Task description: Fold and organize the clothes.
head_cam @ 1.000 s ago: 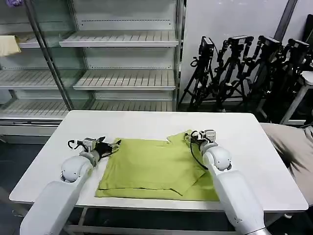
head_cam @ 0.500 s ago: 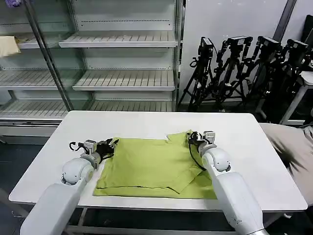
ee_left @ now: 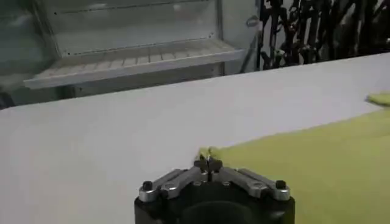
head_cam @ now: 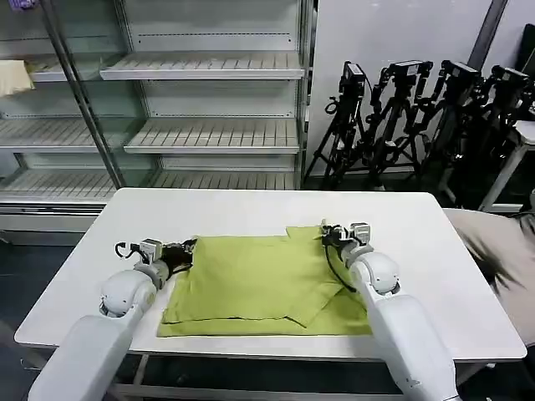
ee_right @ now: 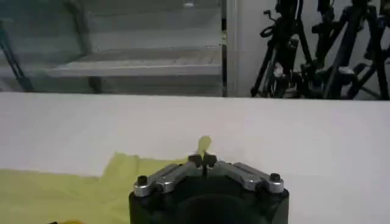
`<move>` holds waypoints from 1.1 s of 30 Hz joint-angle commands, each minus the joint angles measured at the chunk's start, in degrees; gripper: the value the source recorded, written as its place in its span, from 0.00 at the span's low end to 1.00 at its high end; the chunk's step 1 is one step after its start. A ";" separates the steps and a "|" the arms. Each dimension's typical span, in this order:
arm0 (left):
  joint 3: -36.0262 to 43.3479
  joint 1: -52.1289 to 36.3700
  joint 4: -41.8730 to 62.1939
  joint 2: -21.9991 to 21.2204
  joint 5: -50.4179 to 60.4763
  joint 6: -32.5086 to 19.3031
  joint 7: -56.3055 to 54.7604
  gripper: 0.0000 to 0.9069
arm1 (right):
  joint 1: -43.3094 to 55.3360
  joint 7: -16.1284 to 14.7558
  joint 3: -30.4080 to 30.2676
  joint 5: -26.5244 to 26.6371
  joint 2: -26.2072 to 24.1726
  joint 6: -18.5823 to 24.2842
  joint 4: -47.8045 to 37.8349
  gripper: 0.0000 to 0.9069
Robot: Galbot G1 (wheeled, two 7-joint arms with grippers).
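The clothes, a lime yellow-green T-shirt [head_cam: 259, 284], lie spread on the white table [head_cam: 435, 251], partly folded over itself near the right side. My left gripper [head_cam: 189, 246] is at the shirt's far left corner, shut on the fabric edge [ee_left: 210, 152]. My right gripper [head_cam: 324, 231] is at the shirt's far right corner, shut on a small tuft of the cloth [ee_right: 203, 145]. Both grippers sit low over the table surface. The left gripper [ee_left: 208, 163] and right gripper [ee_right: 204, 160] each show their jaws closed together.
Behind the table stands a glass-fronted shelving unit [head_cam: 209, 134]. Black tripods [head_cam: 418, 117] are grouped at the back right. Bare table surface lies beyond the shirt and to the right.
The shirt's far edge has been drawn flatter and slightly toward the far side. The left gripper has shifted a little left and both corners are still at about the same height.
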 commanded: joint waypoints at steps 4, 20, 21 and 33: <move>-5.20 7.96 -13.10 2.51 -3.45 -0.26 -0.75 0.01 | -7.13 -1.08 1.26 0.29 -4.93 -0.01 12.95 0.00; -13.16 21.59 -22.76 1.54 -3.77 -1.52 -0.77 0.01 | -18.87 -1.54 5.84 -0.09 -6.51 0.13 21.84 0.00; -13.58 21.80 -22.96 1.58 -3.86 -1.53 -0.83 0.01 | -19.50 -1.69 6.00 -0.23 -6.60 0.15 22.25 0.00; -14.44 25.45 -25.14 1.47 -3.90 -1.58 -0.87 0.01 | -23.31 -1.48 6.80 -2.90 -4.94 0.38 24.70 0.00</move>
